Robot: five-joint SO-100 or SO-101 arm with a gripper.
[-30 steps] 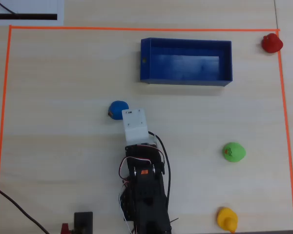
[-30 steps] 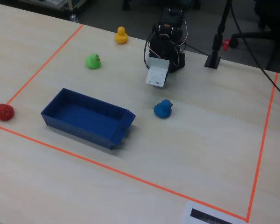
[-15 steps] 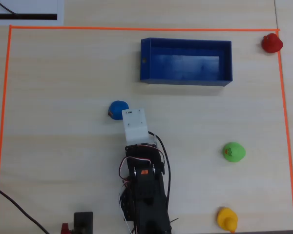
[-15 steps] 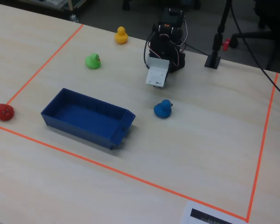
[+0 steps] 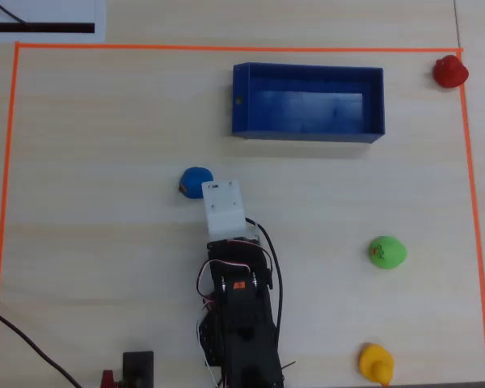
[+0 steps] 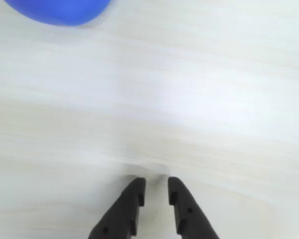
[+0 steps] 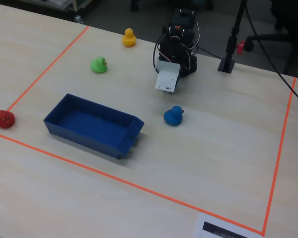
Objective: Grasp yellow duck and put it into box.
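The duck [image 5: 376, 362] is a small yellow-orange toy with a rounded body and a smaller round head; in the overhead view it sits at the lower right of the frame, inside the orange tape [image 5: 226, 48], and in the fixed view it stands at the top centre [image 7: 129, 37], left of the arm [image 7: 181, 42]. Its face is too small to make out in either view. The box [image 5: 307, 73] is a dark-blue rectangular tray with low walls and a small hole in its left short wall, lying in the upper middle of the overhead view, well apart from the duck; nothing shows inside it. The tool [image 6: 154, 186] enters the wrist view from the bottom edge, its two dark fingers [image 6: 127, 209] nearly together with a thin gap, holding nothing, above bare tabletop [image 6: 189, 99]. From above, the white wrist housing hides the tool. A blue toy [image 5: 196, 181] lies just left of that housing; the wrist view cuts it off at the upper left corner. A green toy [image 5: 385, 252] lies at right, above the duck, and a red toy [image 5: 450, 71] sits at the upper right corner on the tape.
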